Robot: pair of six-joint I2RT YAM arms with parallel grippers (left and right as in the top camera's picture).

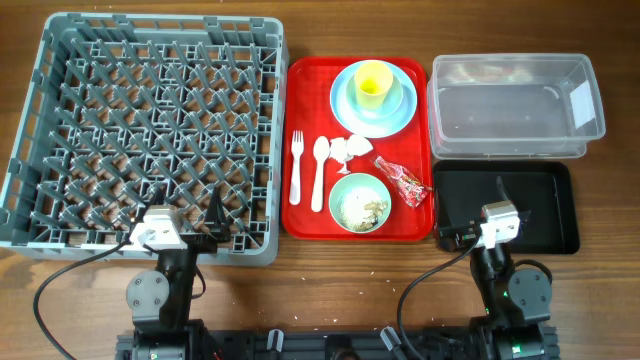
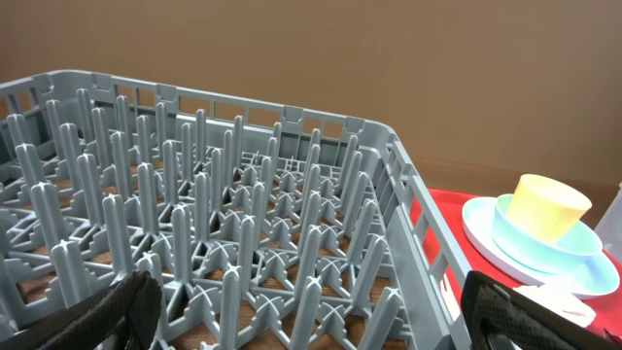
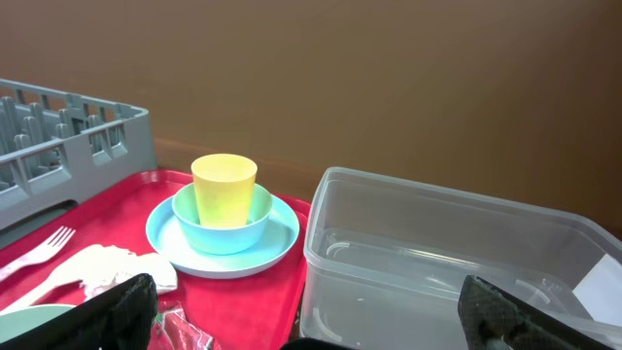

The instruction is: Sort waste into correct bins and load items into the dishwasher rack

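The grey dishwasher rack (image 1: 150, 130) fills the left of the table and holds nothing. On the red tray (image 1: 300, 215) are a yellow cup (image 1: 372, 82) in a blue dish on a blue plate (image 1: 400, 112), a white fork (image 1: 296, 165), a spoon (image 1: 319, 172), a crumpled napkin (image 1: 351, 149), a red wrapper (image 1: 402, 183) and a green bowl (image 1: 359, 203) with food crumbs. The clear tub (image 1: 515, 105) and black tray (image 1: 520, 205) are at the right. My left gripper (image 2: 311, 311) is open over the rack's near edge. My right gripper (image 3: 306, 311) is open and empty above the black tray.
The red tray sits between the rack and the two bins. Bare wood table (image 1: 330, 290) runs along the front, with both arm bases and cables there. In the right wrist view the cup (image 3: 224, 190) and the clear tub (image 3: 457, 262) stand ahead.
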